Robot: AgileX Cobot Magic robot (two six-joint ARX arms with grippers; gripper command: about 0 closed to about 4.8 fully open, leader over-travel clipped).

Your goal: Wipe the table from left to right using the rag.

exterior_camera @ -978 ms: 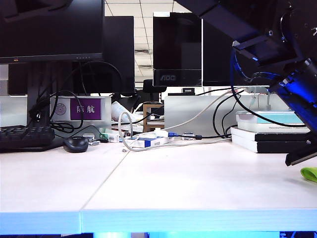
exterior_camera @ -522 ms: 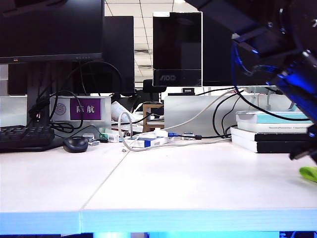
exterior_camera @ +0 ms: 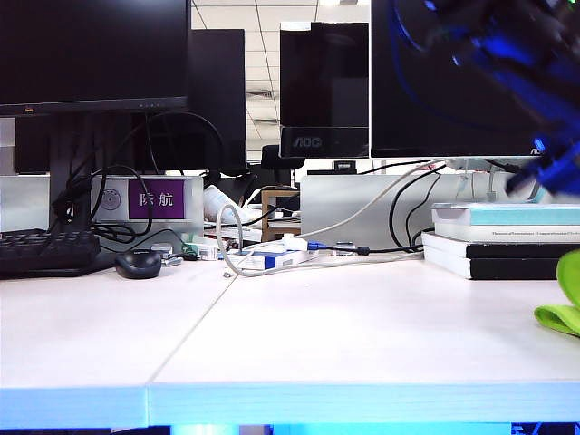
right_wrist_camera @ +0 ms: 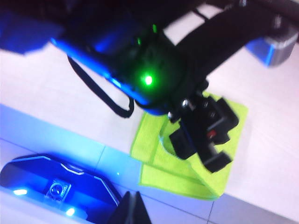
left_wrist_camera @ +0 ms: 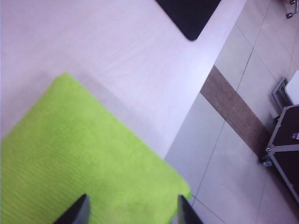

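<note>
A soft neon yellow-green microfibre rag is partly raised off the wide white wood-grain counter, at the far right end and close to the front edge. In the exterior view only a corner of it shows at the right border of the picture. In the left wrist view one corner of the cloth reaches the counter's rim, with grey floor tiles beyond.

The left claw hangs directly over the rag, its two dark fingertips spread wide with cloth showing between them. Nothing is gripped. In the right wrist view this same arm's black wrist and claw sit above the middle of the cloth, which appears as a folded rectangle with its long side running roughly along the counter's front edge.

The right claw shows only as one dark tip at the edge of its own view, off the rag toward the counter's front edge and touching nothing. It is closed.

Judging from this, the left claw is the nearer one: the rag lies straight below it, not off to a side. The rag is partly raised at the right end, so the work is still going on.
</note>
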